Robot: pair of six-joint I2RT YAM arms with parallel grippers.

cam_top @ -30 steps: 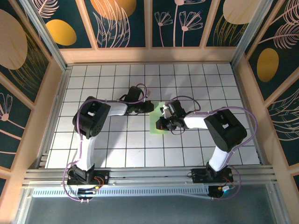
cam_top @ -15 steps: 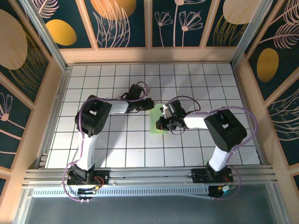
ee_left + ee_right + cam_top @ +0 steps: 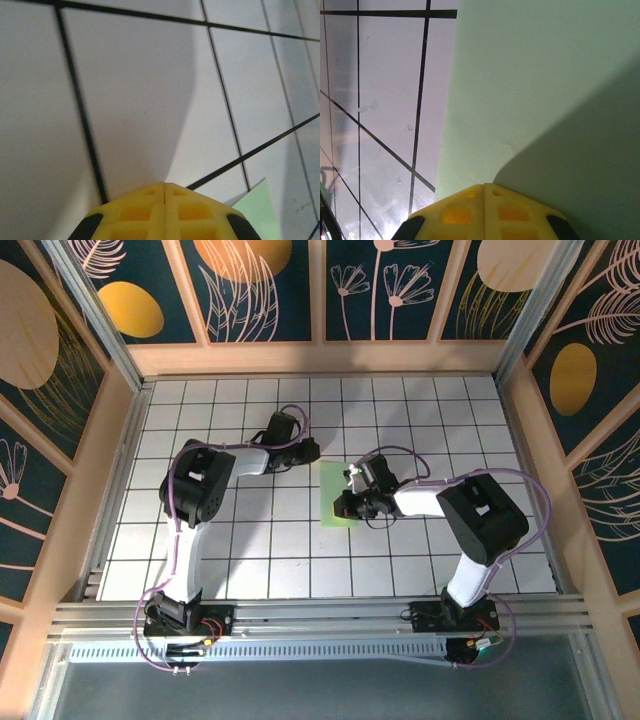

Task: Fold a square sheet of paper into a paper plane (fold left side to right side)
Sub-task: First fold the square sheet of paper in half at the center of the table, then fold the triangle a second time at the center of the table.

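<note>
Paper sheet (image 3: 333, 485) lies beneath right tool (image 3: 343, 506) — apparently touching.

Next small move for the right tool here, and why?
Probably keep the right tool still on the paper, then open it to let go. The paper lies as a narrow strip, the right tool sits shut on its near half, and the left tool is shut over bare tile, off the paper.

Your bench (image 3: 250, 560): white tiles, black grid lines. Wooden frame (image 3: 320, 357) round it; dark teal wall panels (image 3: 400, 300), gold discs, plant outlines. Aluminium rail (image 3: 320, 612) nearest you.
</note>
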